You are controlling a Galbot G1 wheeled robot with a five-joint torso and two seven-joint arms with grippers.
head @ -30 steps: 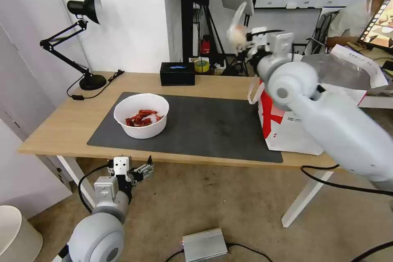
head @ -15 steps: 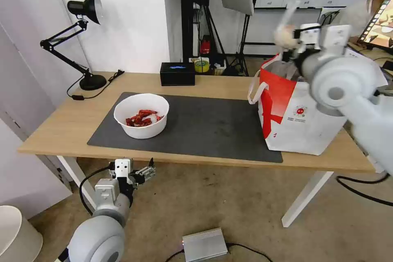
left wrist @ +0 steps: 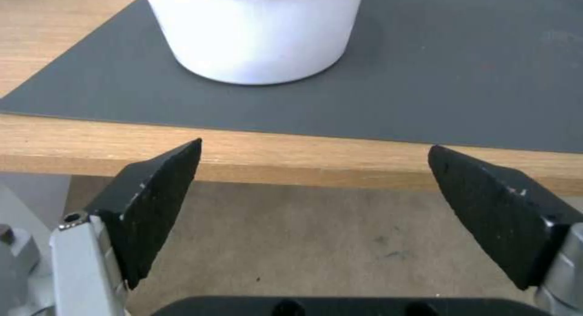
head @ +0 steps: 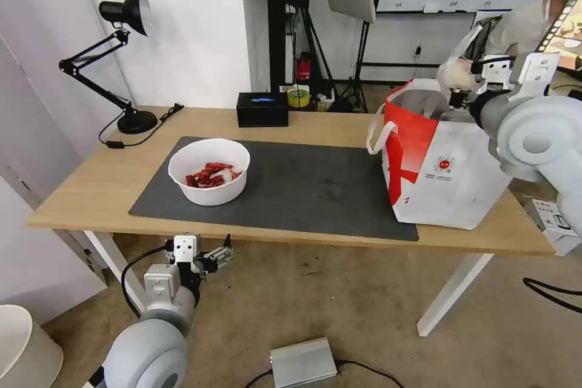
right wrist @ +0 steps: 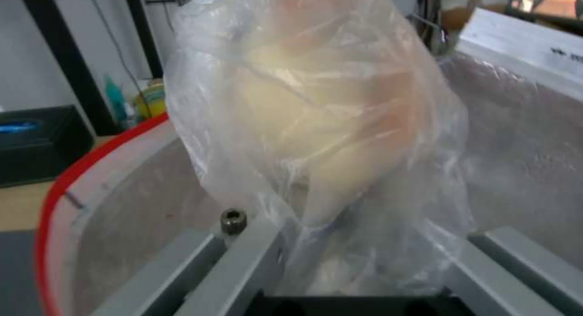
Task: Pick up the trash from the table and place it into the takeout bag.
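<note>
My right gripper [head: 465, 80] is shut on the small knotted clear bag [head: 454, 70], which hangs just above the open mouth of the takeout bag [head: 445, 167] at the table's right end. In the right wrist view the clear bag [right wrist: 316, 138] sits between the grey fingers [right wrist: 243, 257], with the silver foil lining [right wrist: 522, 161] behind it. The white bowl with red scraps [head: 209, 171] stands on the dark mat [head: 315, 188]. My left gripper [head: 217, 256] hovers open in front of the table's front edge [left wrist: 304, 163], facing the bowl [left wrist: 261, 29].
A black tissue box [head: 262, 109] stands at the back of the table [head: 91, 188], and a black desk lamp [head: 121, 60] at its far left. A silver box [head: 303, 362] with a cable lies on the floor in front. A white carton [head: 551, 221] is to the right of the takeout bag.
My right arm has swung to the right with the clear bag, from over the back of the table to above the takeout bag's mouth. The left arm has barely shifted.
</note>
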